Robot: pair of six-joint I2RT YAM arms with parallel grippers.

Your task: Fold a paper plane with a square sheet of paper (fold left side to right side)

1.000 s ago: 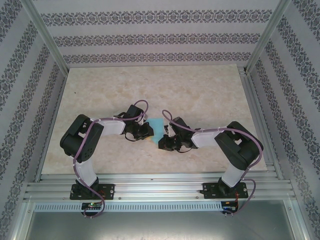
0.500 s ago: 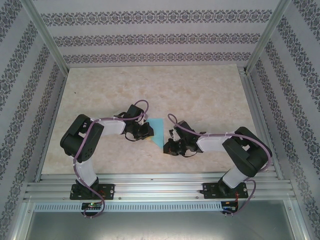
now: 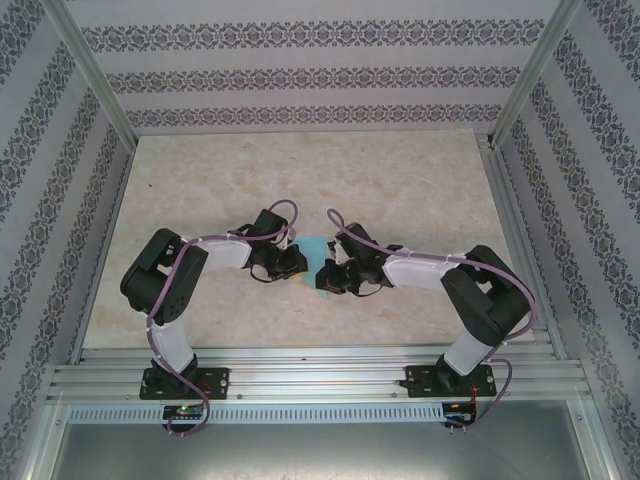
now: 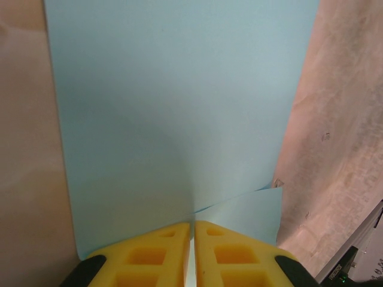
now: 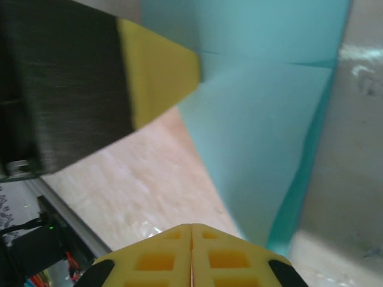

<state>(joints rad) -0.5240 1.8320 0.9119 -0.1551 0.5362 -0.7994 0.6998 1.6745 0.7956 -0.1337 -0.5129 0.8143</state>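
Observation:
The square sheet of paper (image 3: 316,246) is turquoise-blue and lies mid-table between my two grippers, partly folded, with one layer lifted over another (image 4: 173,107). My left gripper (image 3: 297,262) is shut, its yellow fingertips (image 4: 192,222) pinching the sheet's near edge; a crease runs out from the tips. My right gripper (image 3: 326,278) is shut with nothing between its fingers (image 5: 191,225). It hovers over the sheet's lower part (image 5: 263,137). The left gripper's yellow finger (image 5: 158,72) shows at the upper left of the right wrist view.
The beige marbled tabletop (image 3: 400,180) stretches behind and beside the arms. An aluminium rail (image 3: 320,365) runs along the near edge. Patterned walls and metal posts (image 3: 90,80) close in the sides and back.
My right gripper drew back to the right, then came in leftward again over the sheet's lower part. The left arm stayed put with its grip.

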